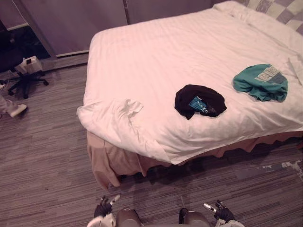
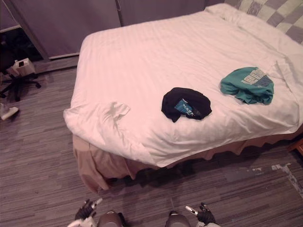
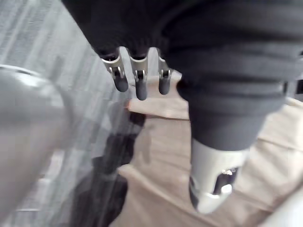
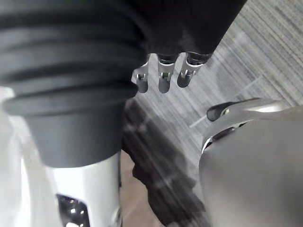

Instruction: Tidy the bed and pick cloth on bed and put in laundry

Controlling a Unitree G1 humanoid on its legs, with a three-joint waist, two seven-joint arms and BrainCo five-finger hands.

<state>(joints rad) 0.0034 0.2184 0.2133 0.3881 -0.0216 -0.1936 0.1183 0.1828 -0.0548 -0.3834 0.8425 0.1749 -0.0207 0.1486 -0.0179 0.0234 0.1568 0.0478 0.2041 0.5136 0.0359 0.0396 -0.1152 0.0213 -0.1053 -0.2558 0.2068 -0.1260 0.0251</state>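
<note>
Cloths lay on bed (image 1: 142,56): black cloth (image 1: 200,101) near front edge, teal cloth (image 1: 261,82) beyond. Left robot hand (image 1: 103,208) and right robot hand (image 1: 221,212) hung low, released, empty; stepping closer before reaching looked best.

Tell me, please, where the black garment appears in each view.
Left eye view: black garment on the duvet, right of centre.
Right eye view: on the duvet, nearer centre.
Left wrist view: left hand over floor and bed skirt.
Right wrist view: right hand over floor.
Shared landmark: teal garment to its right, both eye views.
</note>
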